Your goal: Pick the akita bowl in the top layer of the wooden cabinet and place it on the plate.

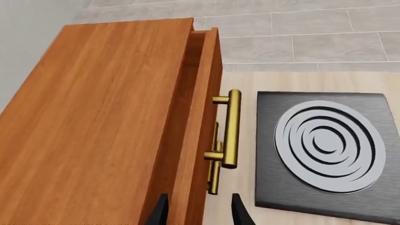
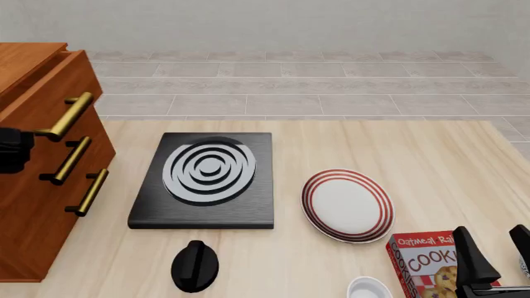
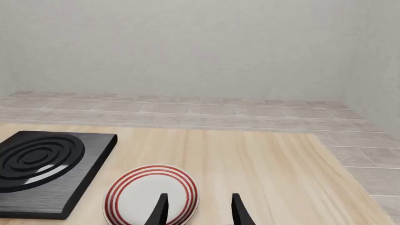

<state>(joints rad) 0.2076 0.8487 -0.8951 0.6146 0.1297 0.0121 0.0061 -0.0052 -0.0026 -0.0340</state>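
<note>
The wooden cabinet (image 2: 37, 205) stands at the table's left edge. Its top layer (image 1: 201, 108) is pulled out a little, and the narrow gap shows only wood. The akita bowl is hidden. The drawer's brass handle (image 1: 233, 129) lies just ahead of my left gripper (image 1: 198, 213), which is open with the drawer front's edge between its fingertips. From the front, the left gripper (image 2: 15, 149) is a dark shape beside that handle (image 2: 66, 117). The red-ringed plate (image 2: 348, 205) sits right of centre. My right gripper (image 2: 497, 248) hovers open near the front right corner, the plate (image 3: 150, 197) just beyond its fingertips.
A black stove slab (image 2: 207, 180) with white rings lies between cabinet and plate. A black knob (image 2: 195, 266) sits in front of it. A cookie box (image 2: 426, 261) and a plain white bowl (image 2: 368, 288) are at the front edge, beside my right gripper.
</note>
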